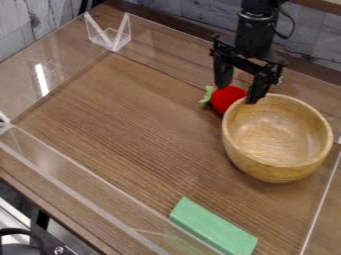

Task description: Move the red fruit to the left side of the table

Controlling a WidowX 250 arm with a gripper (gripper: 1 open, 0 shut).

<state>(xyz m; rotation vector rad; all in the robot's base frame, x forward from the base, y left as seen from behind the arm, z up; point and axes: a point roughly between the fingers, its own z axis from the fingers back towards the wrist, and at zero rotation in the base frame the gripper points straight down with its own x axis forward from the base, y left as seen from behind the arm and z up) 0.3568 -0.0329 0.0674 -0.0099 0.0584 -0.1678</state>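
The red fruit (228, 99), a small glossy strawberry-like toy with a green cap, lies on the brown wood-grain table (134, 129) just left of the wooden bowl. My black gripper (241, 88) hangs directly over it, open. One finger stands at the fruit's left edge and the other at its right, partly covering it. I cannot tell whether the fingers touch the fruit.
A wooden bowl (278, 137) sits right beside the fruit at the right. A flat green block (212, 227) lies at the front edge. Clear acrylic walls (54, 70) ring the tabletop, with a clear stand (107, 32) at the back left.
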